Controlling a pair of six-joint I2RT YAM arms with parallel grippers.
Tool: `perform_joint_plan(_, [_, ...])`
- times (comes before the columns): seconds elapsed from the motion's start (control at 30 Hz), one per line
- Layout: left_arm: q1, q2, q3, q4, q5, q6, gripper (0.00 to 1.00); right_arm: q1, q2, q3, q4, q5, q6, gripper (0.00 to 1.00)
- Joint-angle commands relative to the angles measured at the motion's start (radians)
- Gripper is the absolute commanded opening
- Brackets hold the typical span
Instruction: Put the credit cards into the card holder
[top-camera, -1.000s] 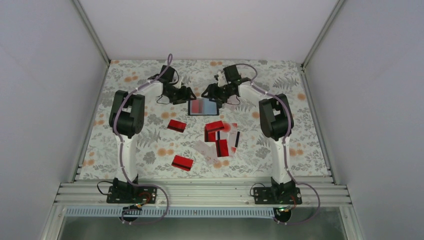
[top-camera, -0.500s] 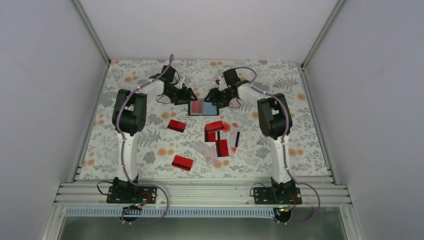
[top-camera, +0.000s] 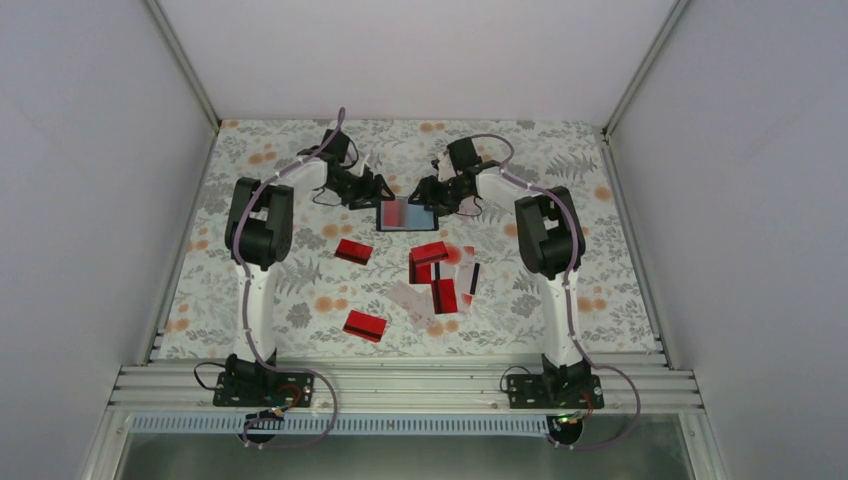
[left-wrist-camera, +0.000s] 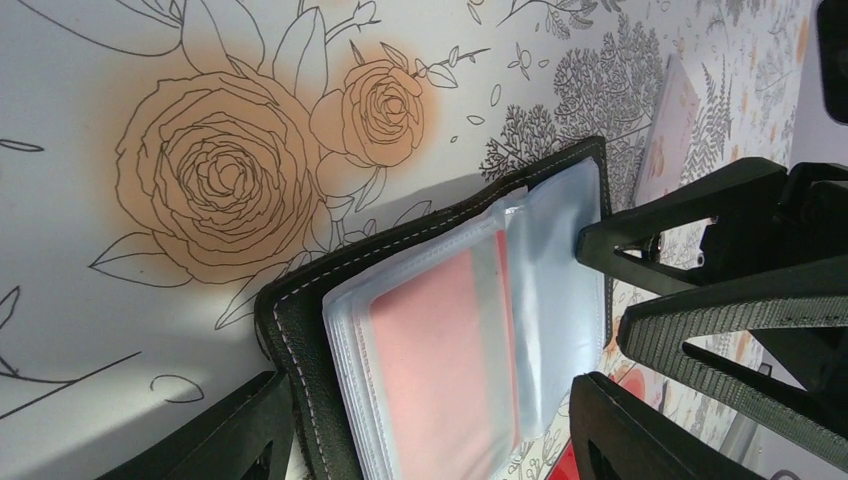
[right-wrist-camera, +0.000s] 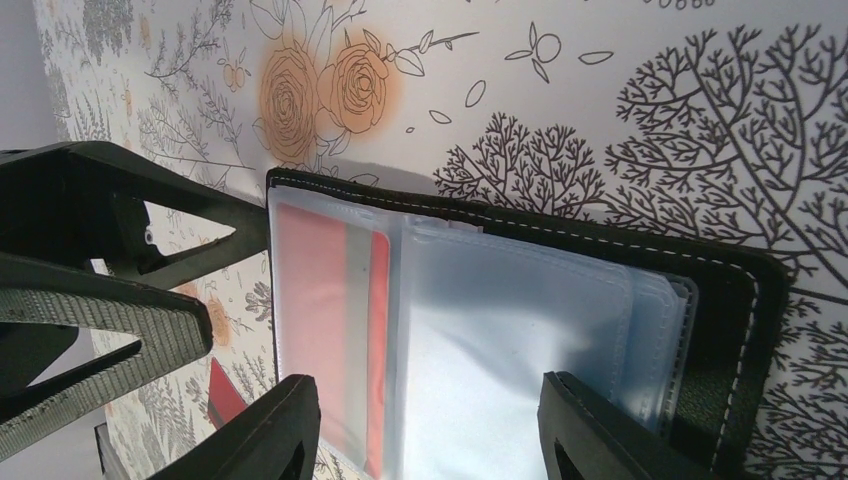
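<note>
The black card holder lies open at the table's far middle, its clear pockets up and a red card in its left pocket. My left gripper is open at its left end, and my right gripper is open at its right end. In the left wrist view my open left gripper straddles the holder. In the right wrist view my open right gripper straddles the pockets. Loose red cards and whitish cards lie nearer me.
The loose cards cluster at the table's middle on the flowered cloth. White walls close the table on the left, right and far sides. The two grippers' fingers come close together over the holder.
My right gripper has come down slightly, closer over the holder. The left gripper and the holder have hardly moved.
</note>
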Motion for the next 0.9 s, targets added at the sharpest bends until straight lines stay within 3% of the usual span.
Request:
perform_joint_plan(0.0, [-0.008, -0.005, 0.025, 0.013, 0.099, -0.026, 0.69, -0.005, 0.047, -0.058, -0.087, 0.080, -0.017, 0.56])
perform_joint_plan(0.7, [-0.040, -0.022, 0.066, 0.041, 0.218, -0.057, 0.68, -0.002, 0.055, -0.050, -0.088, 0.058, -0.005, 0.56])
perform_joint_plan(0.87, [-0.068, 0.029, 0.185, 0.003, 0.249, -0.055, 0.68, -0.003, 0.059, -0.051, -0.079, 0.048, 0.008, 0.55])
